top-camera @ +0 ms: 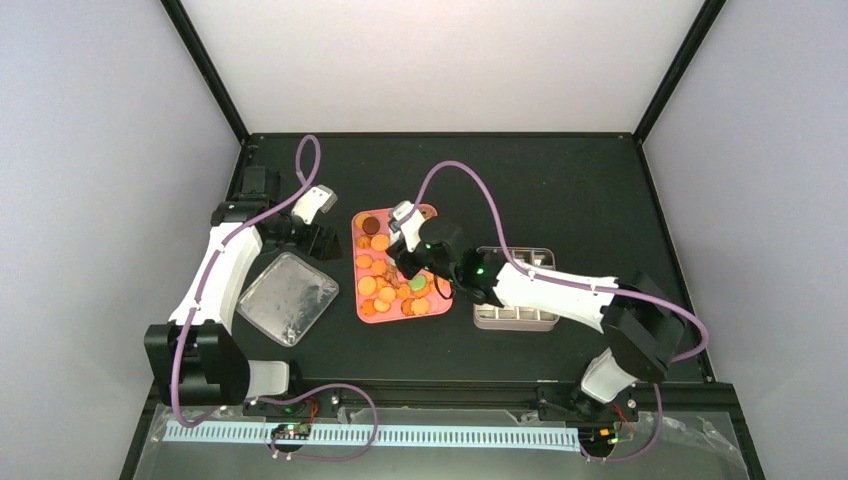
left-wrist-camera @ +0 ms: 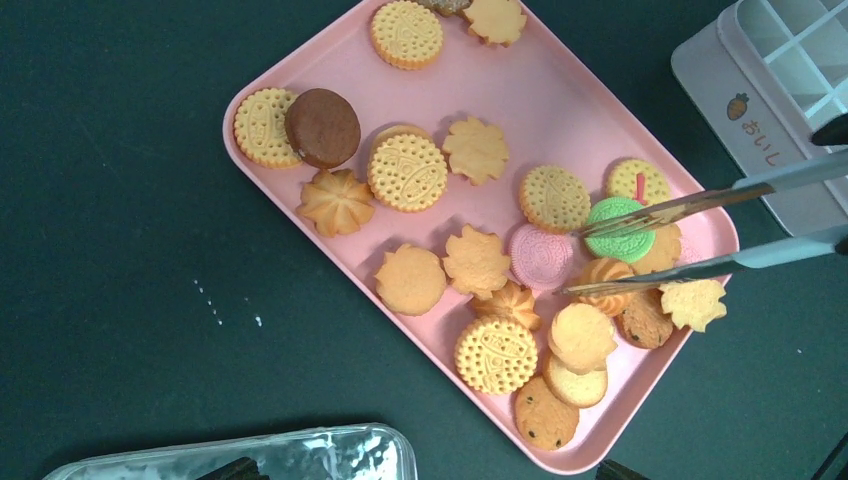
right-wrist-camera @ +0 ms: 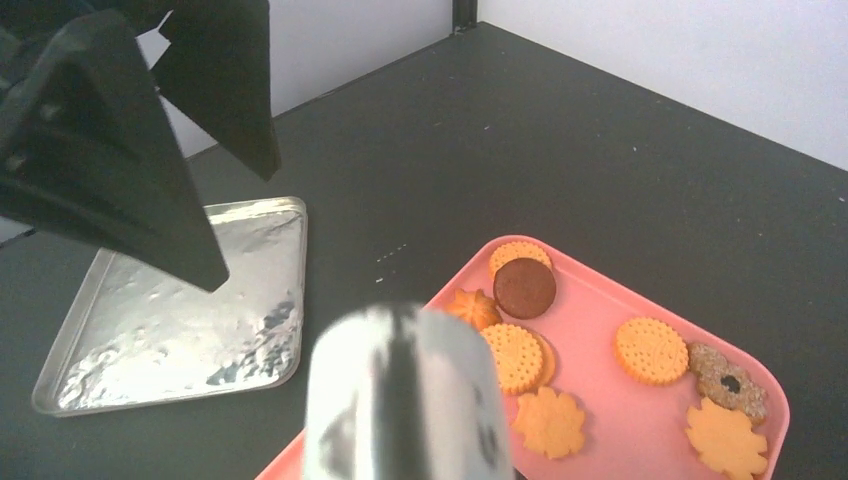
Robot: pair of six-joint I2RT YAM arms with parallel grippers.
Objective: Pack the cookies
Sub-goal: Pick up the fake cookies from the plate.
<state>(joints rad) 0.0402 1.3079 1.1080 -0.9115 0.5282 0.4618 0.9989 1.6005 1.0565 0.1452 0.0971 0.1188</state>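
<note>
The cookies (left-wrist-camera: 478, 262) lie spread over a pink tray (left-wrist-camera: 560, 110), mostly orange and yellow, with one brown (left-wrist-camera: 322, 127), one green (left-wrist-camera: 618, 218) and one pink (left-wrist-camera: 540, 256). My right gripper (top-camera: 415, 262) hovers over the tray's right half, shut on long metal tongs (left-wrist-camera: 700, 232). The tongs' tips stand apart, one over the green cookie and one on an orange swirl cookie (left-wrist-camera: 605, 275). In the right wrist view the tongs' blurred end (right-wrist-camera: 405, 400) hides the fingers. My left gripper (top-camera: 310, 240) is open and holds nothing, left of the tray.
A silver metal tray (top-camera: 288, 297) lies flat to the left of the pink tray, under the left arm. A pale box with square compartments (top-camera: 515, 318) stands right of the pink tray, partly under the right arm. Dark table all round, with walls at the back and sides.
</note>
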